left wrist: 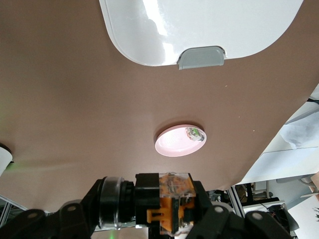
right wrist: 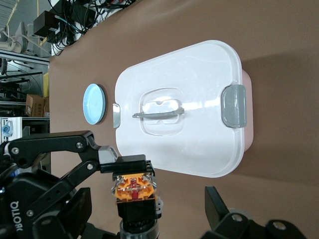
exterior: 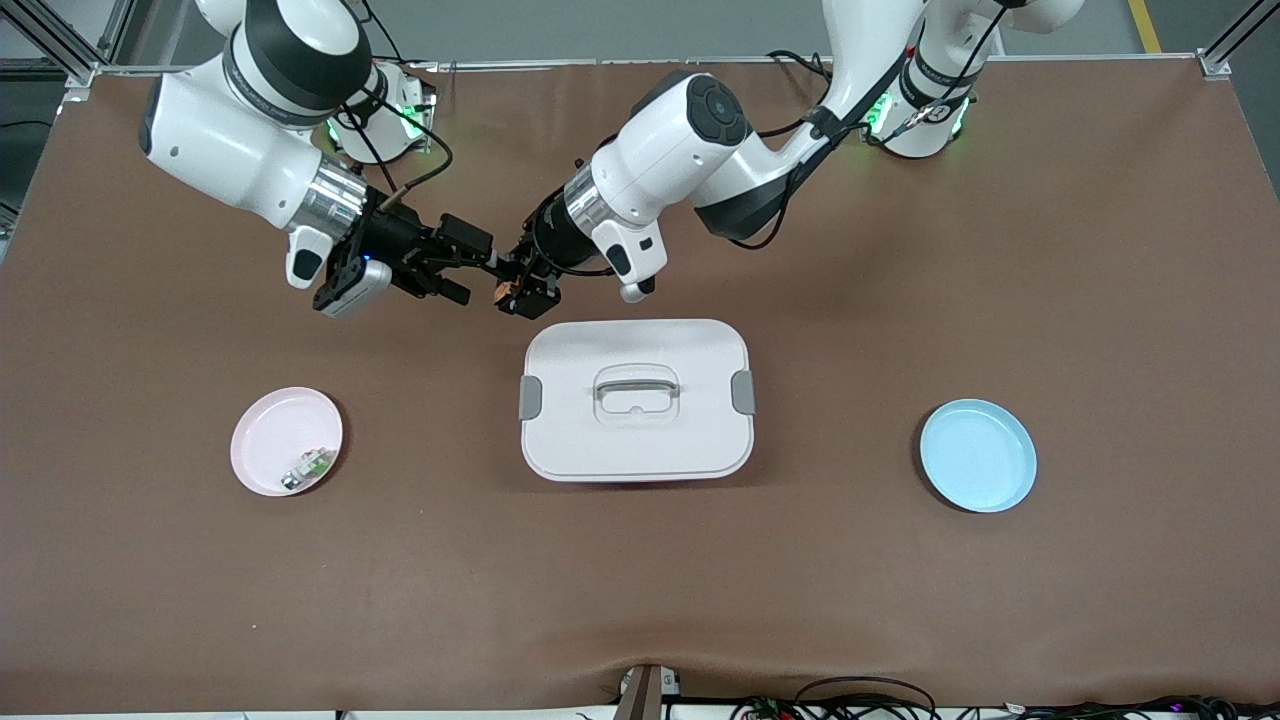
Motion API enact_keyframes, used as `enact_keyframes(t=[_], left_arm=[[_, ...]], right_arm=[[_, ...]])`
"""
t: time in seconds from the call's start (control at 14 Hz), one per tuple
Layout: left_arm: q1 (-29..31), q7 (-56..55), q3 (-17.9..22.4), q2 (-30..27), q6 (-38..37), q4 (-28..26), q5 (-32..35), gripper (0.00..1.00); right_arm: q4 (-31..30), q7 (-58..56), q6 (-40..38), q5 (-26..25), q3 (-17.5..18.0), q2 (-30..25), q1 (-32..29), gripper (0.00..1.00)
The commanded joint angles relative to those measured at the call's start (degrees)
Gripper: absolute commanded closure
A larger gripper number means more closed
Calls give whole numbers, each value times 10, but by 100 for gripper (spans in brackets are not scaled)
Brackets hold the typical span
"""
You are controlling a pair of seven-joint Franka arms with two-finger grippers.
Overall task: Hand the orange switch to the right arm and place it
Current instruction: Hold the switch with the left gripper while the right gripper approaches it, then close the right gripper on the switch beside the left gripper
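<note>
Left gripper (exterior: 512, 290): upper centre of the front view, in the air over bare table just above the lidded container's top edge; fingers clamped on the orange switch.
Orange switch (exterior: 499, 291): held off the table in the left gripper, between the two grippers; in the left wrist view (left wrist: 169, 201) it sits at the bottom centre, black body with an orange middle section and a clear cap.
Right gripper (exterior: 462, 262): upper centre-left of the front view, in the air, fingers spread wide to either side of the switch; whether they touch it cannot be told. In the right wrist view one finger (right wrist: 217, 204) stands clear of the switch (right wrist: 133, 188) at the bottom edge.
Lidded container (exterior: 637, 399): white, rounded, grey clips at both ends, handle on the lid; centre of the front view.
Pink plate (exterior: 270, 445): lower left of centre in the front view, toward the right arm's end of the table.
Green-white-silver part (exterior: 308, 467): lying on the pink plate, at its lower edge.
Blue plate (exterior: 978, 455): toward the left arm's end of the table, right-hand part of the frame.
Table (exterior: 1100, 250): brown cover.
</note>
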Motion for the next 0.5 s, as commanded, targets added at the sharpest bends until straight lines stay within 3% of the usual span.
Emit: enact_keyframes(t=[0.0,0.43], left_arm=[[-8,-18,8,-4,6,3,14,78],[-7,-18,8,-4,6,3,14,78]], right_arm=[[-6,-8,15,15,-5,7,18,0],[-6,-2,23,15,-5,20,29,0]])
